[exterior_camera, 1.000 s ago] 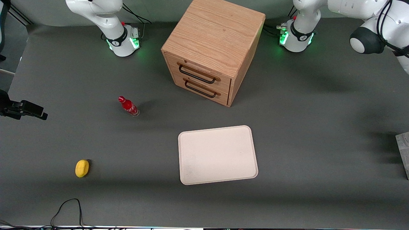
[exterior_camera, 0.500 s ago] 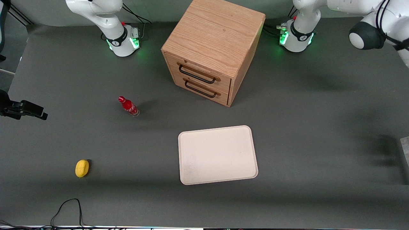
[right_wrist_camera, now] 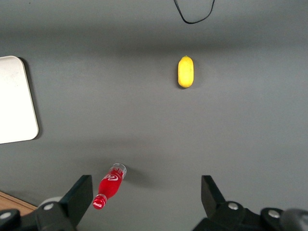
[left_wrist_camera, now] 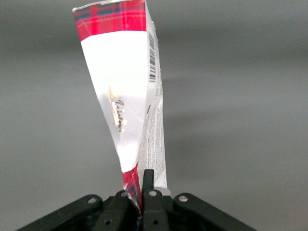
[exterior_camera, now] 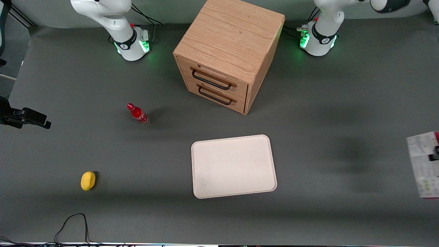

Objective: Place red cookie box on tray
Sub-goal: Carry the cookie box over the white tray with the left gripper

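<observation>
The claw is clamped on one end of the red cookie box, which hangs off the desk by that end — a grip that leaves the flat carton free to lower onto the tray. At the working arm's end of the desk, well apart from the tray, the front view cuts off the box and hides all but a fingertip of the claw.

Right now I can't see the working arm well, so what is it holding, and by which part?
The gripper is shut on the red cookie box, pinching one narrow end, so the box hangs clear of the table toward the working arm's end.
</observation>
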